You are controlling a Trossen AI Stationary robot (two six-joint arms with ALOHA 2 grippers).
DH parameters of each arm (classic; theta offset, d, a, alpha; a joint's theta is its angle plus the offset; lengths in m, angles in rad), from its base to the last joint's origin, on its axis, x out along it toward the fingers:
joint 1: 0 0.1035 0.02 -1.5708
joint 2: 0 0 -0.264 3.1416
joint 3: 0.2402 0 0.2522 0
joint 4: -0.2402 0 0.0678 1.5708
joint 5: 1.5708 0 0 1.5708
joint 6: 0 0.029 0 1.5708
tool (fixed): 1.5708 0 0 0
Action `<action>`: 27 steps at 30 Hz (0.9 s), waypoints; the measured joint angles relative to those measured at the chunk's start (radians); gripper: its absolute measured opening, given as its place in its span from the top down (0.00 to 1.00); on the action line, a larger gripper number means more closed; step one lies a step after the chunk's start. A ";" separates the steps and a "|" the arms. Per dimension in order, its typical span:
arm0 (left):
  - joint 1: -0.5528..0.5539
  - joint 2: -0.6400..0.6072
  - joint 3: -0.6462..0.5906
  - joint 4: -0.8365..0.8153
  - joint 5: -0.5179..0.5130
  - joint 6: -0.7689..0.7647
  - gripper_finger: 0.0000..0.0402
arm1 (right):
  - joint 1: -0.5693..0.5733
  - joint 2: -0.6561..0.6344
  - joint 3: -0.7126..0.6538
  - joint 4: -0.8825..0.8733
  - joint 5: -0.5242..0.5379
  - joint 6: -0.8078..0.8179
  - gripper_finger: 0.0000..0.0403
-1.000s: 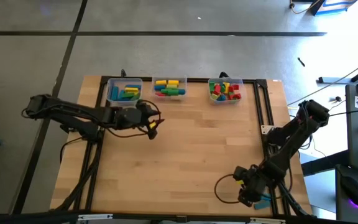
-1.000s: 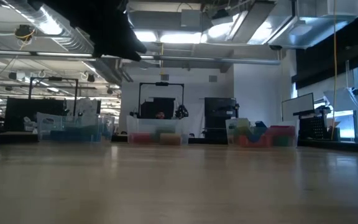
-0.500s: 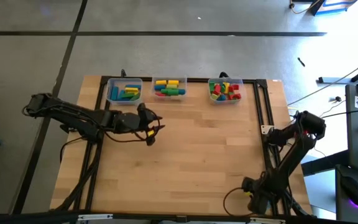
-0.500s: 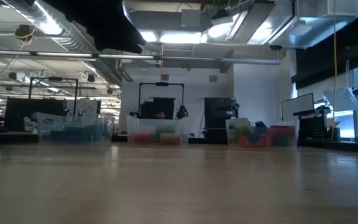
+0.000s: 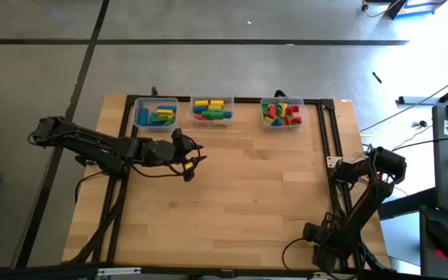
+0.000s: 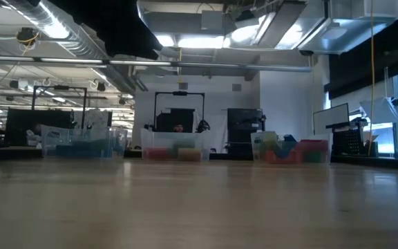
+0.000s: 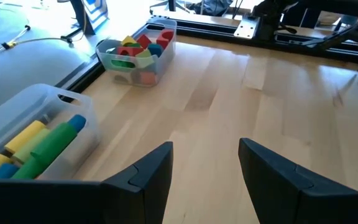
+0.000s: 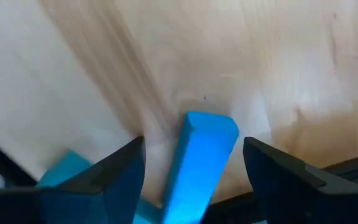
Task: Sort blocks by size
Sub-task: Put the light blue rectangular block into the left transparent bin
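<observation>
So the blocks [image 5: 211, 110] are mostly sitting in three clear bins [image 5: 155, 113] lined up along the top edge of the wooden tabletop [image 5: 239, 194] in the high view, the left bin mostly blue and green, the middle one with long yellow, green and blue bars, the right one full of short red, yellow and green pieces. The left hand [image 5: 190, 162] hangs just below the left bin, fingers [image 7: 148, 174] apart with nothing between them. The right hand [image 5: 323, 250] is at the lower right corner of the tabletop, its fingers [image 8: 114, 177] spread apart too, and its wrist view shows a blue block [image 8: 202, 155] between them, though I can't tell if they touch it.
</observation>
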 joint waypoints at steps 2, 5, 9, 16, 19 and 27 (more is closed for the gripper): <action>0.000 0.000 0.000 0.000 0.000 0.000 0.55 | 0.000 0.000 0.000 -0.003 0.030 -0.003 0.34; 0.000 0.000 0.000 -0.001 0.000 0.000 0.55 | 0.001 0.000 0.000 -0.003 0.039 -0.023 0.34; 0.000 0.000 0.000 -0.003 0.000 0.000 0.55 | 0.001 0.000 0.000 -0.009 0.038 -0.023 0.35; 0.000 0.000 0.000 -0.003 0.000 0.000 0.55 | -0.002 -0.003 -0.027 0.022 -0.048 0.105 0.47; 0.000 0.000 0.000 -0.003 0.000 0.000 0.55 | -0.002 -0.004 -0.031 0.049 -0.056 0.131 0.54; 0.000 0.000 0.000 -0.003 0.000 -0.001 0.55 | -0.008 -0.004 -0.032 0.063 -0.040 0.138 0.76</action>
